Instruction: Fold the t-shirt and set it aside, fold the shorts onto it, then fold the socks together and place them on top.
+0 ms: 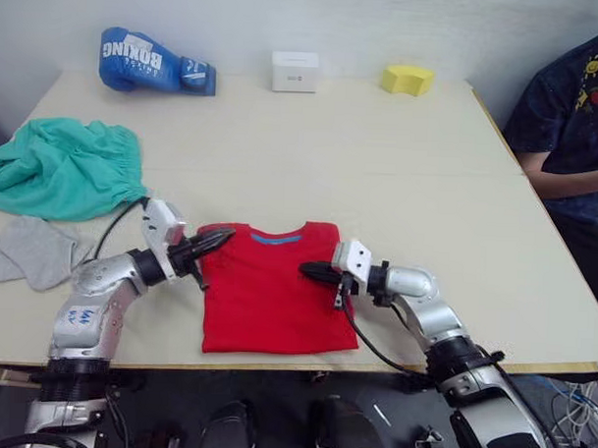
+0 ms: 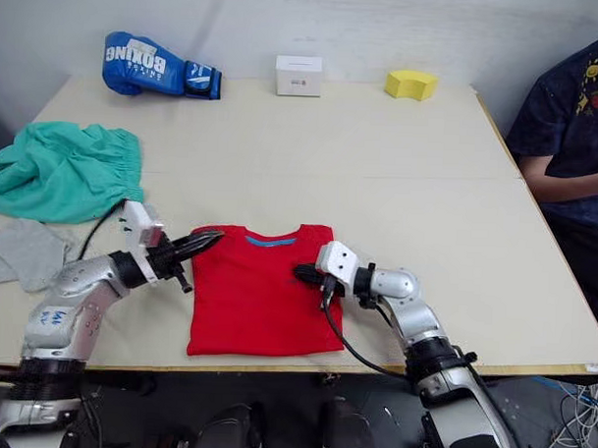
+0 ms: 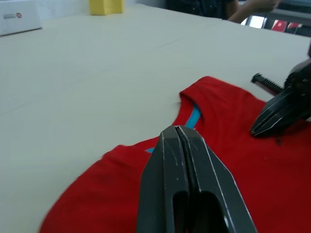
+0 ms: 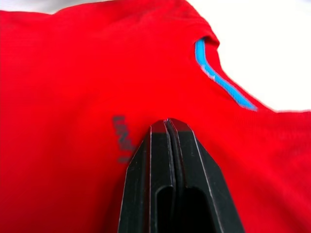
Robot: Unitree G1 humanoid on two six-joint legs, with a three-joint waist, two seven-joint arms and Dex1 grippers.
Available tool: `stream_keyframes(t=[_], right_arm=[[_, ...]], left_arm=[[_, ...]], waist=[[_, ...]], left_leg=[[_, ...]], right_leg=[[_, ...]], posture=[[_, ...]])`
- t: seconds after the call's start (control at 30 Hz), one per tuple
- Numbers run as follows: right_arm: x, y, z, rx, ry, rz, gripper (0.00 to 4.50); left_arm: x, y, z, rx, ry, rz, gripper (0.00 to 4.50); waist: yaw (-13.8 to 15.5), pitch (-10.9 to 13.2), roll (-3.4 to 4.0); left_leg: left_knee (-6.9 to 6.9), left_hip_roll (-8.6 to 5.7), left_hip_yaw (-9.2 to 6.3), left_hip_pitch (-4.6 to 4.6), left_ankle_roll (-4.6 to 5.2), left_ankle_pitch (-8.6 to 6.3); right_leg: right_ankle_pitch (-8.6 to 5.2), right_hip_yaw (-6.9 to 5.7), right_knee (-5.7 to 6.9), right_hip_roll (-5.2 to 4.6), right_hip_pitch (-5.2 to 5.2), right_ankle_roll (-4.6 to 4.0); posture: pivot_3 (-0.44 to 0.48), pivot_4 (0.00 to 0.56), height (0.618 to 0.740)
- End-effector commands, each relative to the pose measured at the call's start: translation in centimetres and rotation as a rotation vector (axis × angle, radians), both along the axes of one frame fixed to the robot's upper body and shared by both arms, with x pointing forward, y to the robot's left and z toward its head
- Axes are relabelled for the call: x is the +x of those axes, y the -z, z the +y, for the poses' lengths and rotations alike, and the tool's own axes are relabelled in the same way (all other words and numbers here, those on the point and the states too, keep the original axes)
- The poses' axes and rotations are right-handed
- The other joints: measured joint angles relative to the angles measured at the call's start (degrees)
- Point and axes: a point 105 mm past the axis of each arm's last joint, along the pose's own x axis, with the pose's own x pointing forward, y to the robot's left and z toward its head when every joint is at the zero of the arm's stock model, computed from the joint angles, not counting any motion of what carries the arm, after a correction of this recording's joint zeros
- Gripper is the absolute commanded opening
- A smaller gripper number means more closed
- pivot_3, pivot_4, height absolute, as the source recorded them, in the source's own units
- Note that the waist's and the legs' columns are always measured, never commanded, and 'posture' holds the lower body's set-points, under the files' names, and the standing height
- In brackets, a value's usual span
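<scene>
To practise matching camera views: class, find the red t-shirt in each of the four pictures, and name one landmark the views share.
Left eye view: the t-shirt lies at the table's near edge, between both grippers.
Right eye view: same place.
Left wrist view: it spreads under the left gripper.
Right wrist view: it lies beneath the right gripper.
Shared landmark: the blue collar band.

The t-shirt [image 1: 277, 297] lay flat as a neat red rectangle, sleeves tucked out of sight, its blue inner collar band facing up along the far edge and a small dark chest mark just below the neckline. The shorts [image 1: 65, 167] sat in a crumpled teal-green heap well apart from the t-shirt, to its far left, gathered waistband turned toward it. The 2 light grey socks [image 1: 28, 252] lay loose between the shorts and the near edge, left of the t-shirt.
</scene>
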Motion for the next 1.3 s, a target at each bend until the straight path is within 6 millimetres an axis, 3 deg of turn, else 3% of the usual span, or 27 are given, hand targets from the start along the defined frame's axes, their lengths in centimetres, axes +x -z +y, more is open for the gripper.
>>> stream_keyframes(t=[0.03,0.13,0.3,0.4,0.5,0.6,0.73,0.87,1.0,1.13,1.3], right_arm=[[2.0,0.1,0.0,0.002,0.085,0.008,0.03],[4.0,0.0,-1.5,-0.015,0.175,-0.005,0.03],[7.2,-0.8,-5.2,0.013,0.406,0.013,0.03],[8.5,-1.1,-7.7,0.025,0.542,0.0,0.03],[9.0,-2.9,-9.6,0.139,0.61,-0.028,0.03],[8.1,-4.6,-9.5,0.179,0.5,-0.083,0.03],[4.0,-5.6,-6.6,0.203,0.224,-0.103,0.03],[-0.9,-4.5,-3.4,0.203,0.12,-0.063,0.03],[-3.6,-2.3,-2.0,0.171,0.13,0.0,0.03],[-3.8,-0.2,-3.1,0.132,0.215,0.04,0.03],[-3.3,0.7,-7.5,0.077,0.318,0.044,0.03]], left_arm=[[1.0,2.0,-0.6,0.109,-0.093,0.018,0.0],[1.3,3.5,-0.1,0.218,-0.166,0.028,0.0],[1.3,4.3,0.7,0.212,-0.268,0.045,0.0],[1.1,4.4,0.8,0.194,-0.28,0.041,0.0],[0.9,3.5,0.5,0.128,-0.251,-0.005,0.0],[0.4,2.3,-0.1,0.093,-0.18,-0.071,0.0],[-1.6,0.3,-2.3,0.026,0.005,-0.108,0.0],[-3.7,1.5,-3.8,0.104,0.125,-0.082,0.0],[-4.4,2.6,-3.7,0.133,0.122,-0.055,0.0],[-5.1,4.3,-2.8,0.16,0.094,-0.008,0.0],[-5.5,5.4,-1.6,0.172,0.076,0.003,0.0]], waist=[[-0.07,0.0,0.0],[-0.06,-0.01,-0.01],[0.01,-0.01,-0.01],[0.13,-0.01,-0.01],[0.18,0.0,0.0],[0.18,0.08,0.13],[0.07,0.12,0.2],[0.12,0.14,0.23],[0.21,0.14,0.23],[0.21,0.14,0.23],[0.47,0.13,0.2]], left_leg=[[0.0,0.0,0.01,0.02,0.03,0.02],[0.0,0.0,0.0,0.02,0.04,0.04],[0.0,0.0,0.0,0.02,0.05,0.03],[0.0,0.0,0.0,0.05,0.04,0.03],[0.0,-0.01,0.0,0.04,0.04,0.03],[-0.01,-0.01,0.0,-0.09,0.05,0.04],[-0.07,0.04,-0.02,-0.17,0.0,0.01],[-0.12,0.11,-0.06,-0.23,-0.11,-0.06],[-0.1,0.12,-0.06,-0.22,0.08,-0.21],[-0.06,0.11,-0.06,-0.17,0.01,-0.35],[-0.08,0.1,-0.07,-0.18,0.04,-0.35]], right_leg=[[0.0,0.01,0.01,0.01,0.0,-0.01],[0.01,0.02,0.02,0.03,-0.01,-0.02],[0.01,0.02,0.0,-0.02,0.01,-0.01],[0.01,0.02,0.01,-0.03,0.03,-0.02],[0.0,0.01,-0.02,-0.05,0.03,-0.02],[0.01,0.0,-0.04,-0.03,-0.05,-0.01],[-0.01,-0.01,-0.13,0.05,-0.08,0.03],[-0.07,0.03,-0.18,0.16,-0.13,0.11],[-0.08,0.04,-0.19,0.16,-0.12,0.09],[0.03,0.0,-0.22,0.08,-0.09,-0.06],[0.05,-0.02,-0.3,0.06,-0.09,-0.13]], posture=[[0.0,0.15,0.74],[0.0,0.15,0.74],[0.0,0.15,0.74],[0.0,0.15,0.74],[0.0,0.15,0.74],[0.0,0.15,0.74],[0.0,0.15,0.74],[0.0,0.15,0.74],[0.0,0.15,0.74],[0.0,0.15,0.74],[0.0,0.15,0.74]])
